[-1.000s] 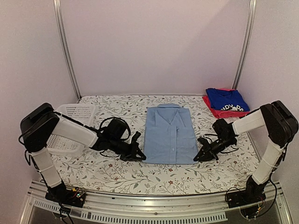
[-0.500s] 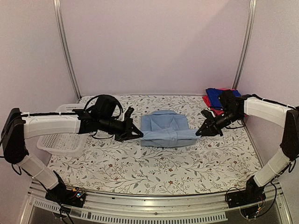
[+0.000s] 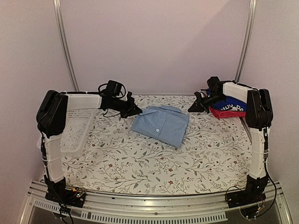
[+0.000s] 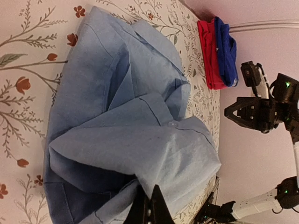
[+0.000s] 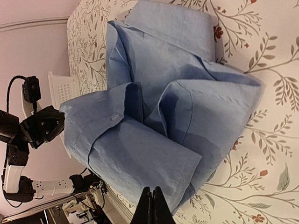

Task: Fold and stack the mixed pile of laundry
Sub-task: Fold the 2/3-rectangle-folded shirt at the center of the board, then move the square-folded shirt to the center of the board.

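The light-blue collared shirt [image 3: 161, 125] lies folded over and skewed on the middle of the floral table cover [image 3: 140, 168]. My left gripper [image 3: 137, 112] is at its far left corner, shut on a pinch of the cloth [image 4: 140, 158] that tents up into the jaws [image 4: 152, 203]. My right gripper [image 3: 190, 108] hovers by the far right corner. It is shut [image 5: 153, 200] with no cloth drawn between its fingers, and the shirt [image 5: 168, 107] lies flat beyond it. The royal-blue shirt [image 3: 229, 103] sits folded on the red-pink one [image 3: 223, 113] at the back right.
A white perforated basket [image 3: 74, 128] stands along the left side of the table. The back wall and two metal posts [image 3: 65, 51] close off the far edge. Both arms stretch far back, flanking the shirt.
Both grippers swept from the shirt's near corners to the far side, folding the near half over. The shirt now lies shorter and twisted, its right side dropped flat.
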